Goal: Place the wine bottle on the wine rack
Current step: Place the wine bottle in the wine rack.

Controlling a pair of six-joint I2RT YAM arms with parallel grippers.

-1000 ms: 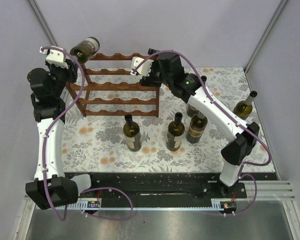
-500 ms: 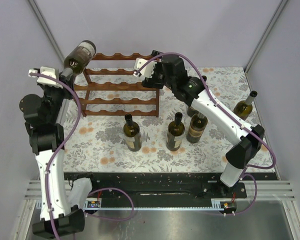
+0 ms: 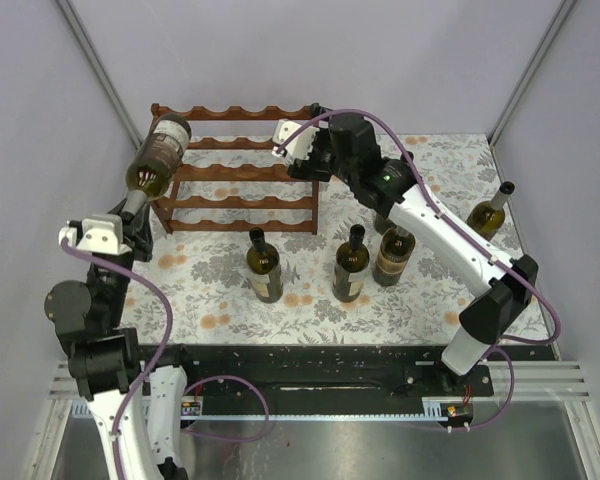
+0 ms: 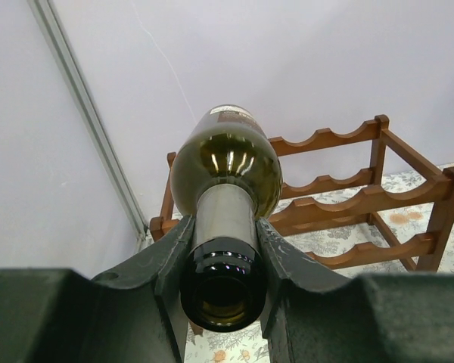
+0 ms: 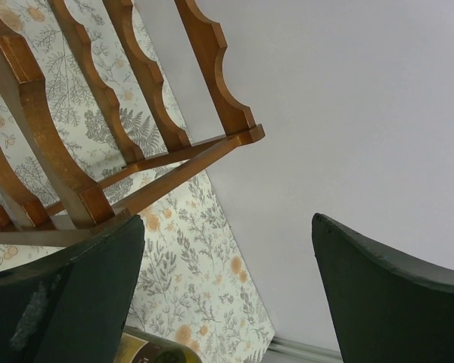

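Observation:
A dark green wine bottle (image 3: 158,155) hangs in the air in front of the left end of the wine rack (image 3: 242,172), base tilted up and away. My left gripper (image 3: 130,216) is shut on its neck. In the left wrist view the bottle (image 4: 227,162) points away from the camera with its open mouth toward it, and the left gripper (image 4: 223,261) clamps the neck from both sides, with the reddish-brown rack (image 4: 348,198) behind and to the right. My right gripper (image 3: 305,158) stands open at the rack's right end. In the right wrist view the right gripper (image 5: 227,291) holds nothing, and the rack's end rails (image 5: 83,155) lie just beyond its left finger (image 5: 68,302).
Three bottles stand upright on the flowered mat in front of the rack (image 3: 264,265) (image 3: 351,263) (image 3: 393,255). Another bottle (image 3: 493,212) stands near the right wall. Grey walls close in the left, back and right sides.
My left arm has swung back toward the near left, carrying the bottle level from the rack's top left corner to in front of its left end. The right arm barely moved.

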